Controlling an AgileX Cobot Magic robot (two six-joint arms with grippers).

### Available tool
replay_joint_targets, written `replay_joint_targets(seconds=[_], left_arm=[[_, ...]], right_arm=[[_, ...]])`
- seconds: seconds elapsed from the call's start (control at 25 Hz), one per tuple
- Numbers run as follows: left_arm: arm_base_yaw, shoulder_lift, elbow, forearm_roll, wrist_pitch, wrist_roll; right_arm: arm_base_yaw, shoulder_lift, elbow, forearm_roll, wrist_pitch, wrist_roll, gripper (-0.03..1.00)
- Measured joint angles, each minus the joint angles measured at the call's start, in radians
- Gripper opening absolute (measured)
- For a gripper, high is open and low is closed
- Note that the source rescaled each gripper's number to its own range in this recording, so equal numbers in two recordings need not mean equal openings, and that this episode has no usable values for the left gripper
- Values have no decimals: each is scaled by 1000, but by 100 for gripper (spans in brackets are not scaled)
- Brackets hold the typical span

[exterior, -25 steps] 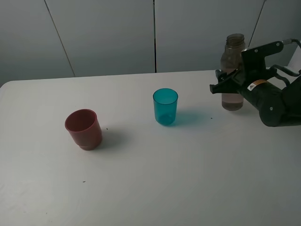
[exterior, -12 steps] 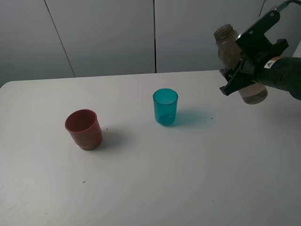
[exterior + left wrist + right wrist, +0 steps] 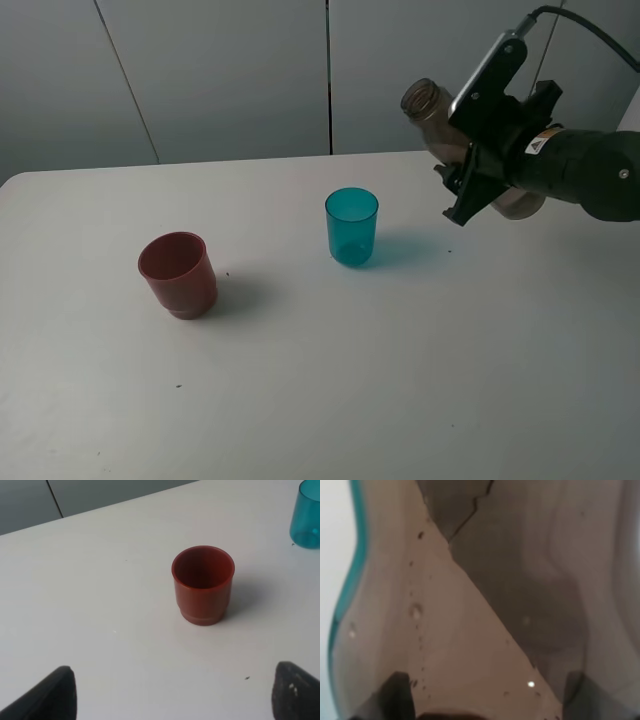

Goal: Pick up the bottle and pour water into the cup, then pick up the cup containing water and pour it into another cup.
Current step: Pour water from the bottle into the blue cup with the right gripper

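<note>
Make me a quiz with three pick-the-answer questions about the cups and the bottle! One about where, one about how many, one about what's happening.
1. Seen from high up, where does the red cup stand from the teal cup?
A. to its right
B. inside it
C. to its left

2. How many cups stand on the table?
A. one
B. two
C. three

3. What is the bottle doing?
A. tilted in the air, gripped by the right fingers
B. standing on the table
C. lying flat on the table

Answers:
1 C, it stands apart on the left.
2 B, one red and one teal.
3 A, it hangs slanted above the table.
</note>
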Motion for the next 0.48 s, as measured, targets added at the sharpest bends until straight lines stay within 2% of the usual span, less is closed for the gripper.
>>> replay_joint_targets(seconds=[0.24, 0.48], left_arm=[[0, 0, 0, 0, 0, 0], [0, 0, 0, 0, 0, 0]], right_arm=[[85, 28, 0, 187, -17, -299, 0], [107, 97, -26, 289, -28, -438, 0]])
